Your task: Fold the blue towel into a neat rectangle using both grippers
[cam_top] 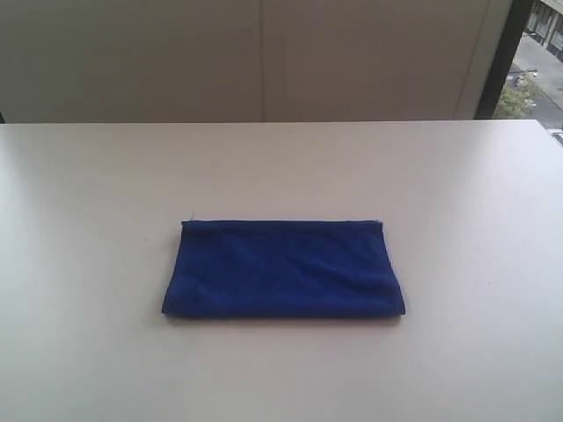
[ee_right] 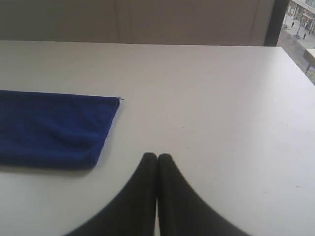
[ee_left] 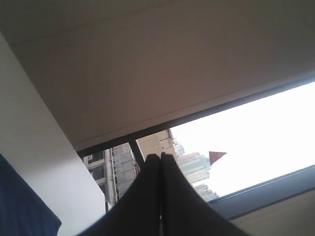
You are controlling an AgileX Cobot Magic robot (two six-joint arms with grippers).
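Note:
The blue towel (cam_top: 281, 268) lies flat on the white table (cam_top: 281, 167) as a folded rectangle, with its stitched edges along the far side. Neither arm shows in the exterior view. In the right wrist view my right gripper (ee_right: 157, 156) is shut with nothing in it, hovering over bare table to the side of the blue towel (ee_right: 54, 128). My left gripper (ee_left: 160, 156) is also shut and empty, pointing up toward the wall and window. A corner of the blue towel (ee_left: 22, 209) shows at the edge of that view.
A beige wall (cam_top: 246, 57) runs behind the table's far edge. A dark window frame (cam_top: 501, 57) stands at the back right, with a street outside. The table's right edge (ee_right: 300, 64) is near that window.

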